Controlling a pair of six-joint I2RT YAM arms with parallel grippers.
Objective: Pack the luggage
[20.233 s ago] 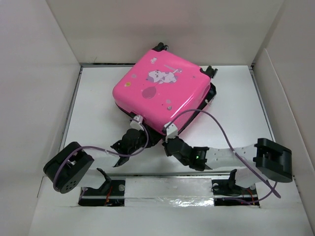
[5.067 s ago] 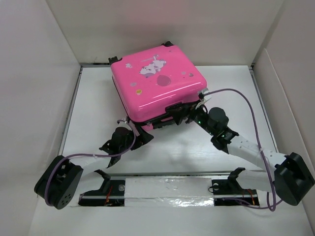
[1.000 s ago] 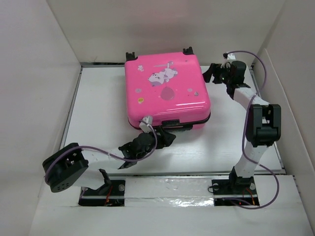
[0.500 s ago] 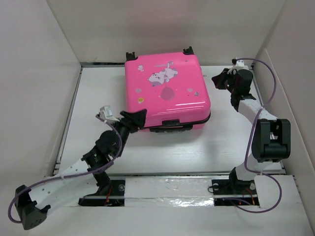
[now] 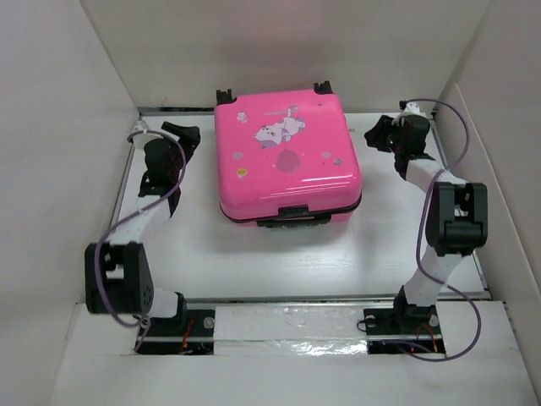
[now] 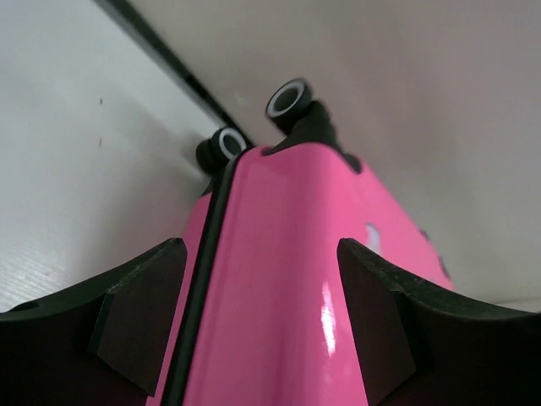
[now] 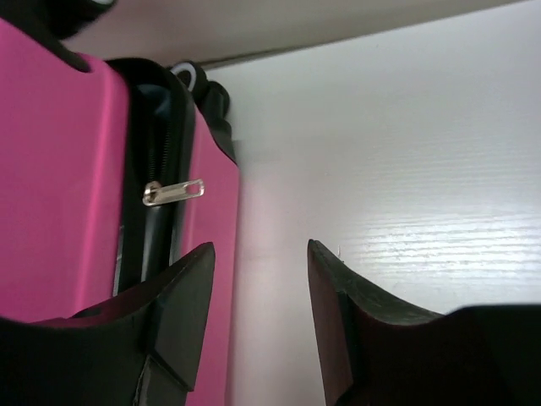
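Luggage (image 5: pixel 287 161): bright pink hard shell with rounded corners, closed, lying flat with its stickered face up.
Place: on the white surface (image 5: pixel 186 245), toward 12 o'clock from its middle, with the far end close to the back wall.
Stickers (image 5: pixel 272 133): a pale cartoon animal, a darker pink balloon shape below it, and a few small dots around them.
Wheels (image 5: pixel 224 94): black, at the two corners of the 12 o'clock end; the left wrist view shows pale hubs.
Seam: a dark zip line runs round the side between the two pink halves, and a silver zip pull (image 7: pixel 173 191) lies across it.
6 o'clock edge: a dark fitting (image 5: pixel 293 214) sits at its middle.
Left hand (image 5: pixel 182 134): at the luggage's 10 o'clock, just beside the shell, released, fingers spread with nothing gripped.
Right hand (image 5: pixel 378 135): at the luggage's 2 o'clock, near the zipped side, released, with bare surface showing between its fingers.
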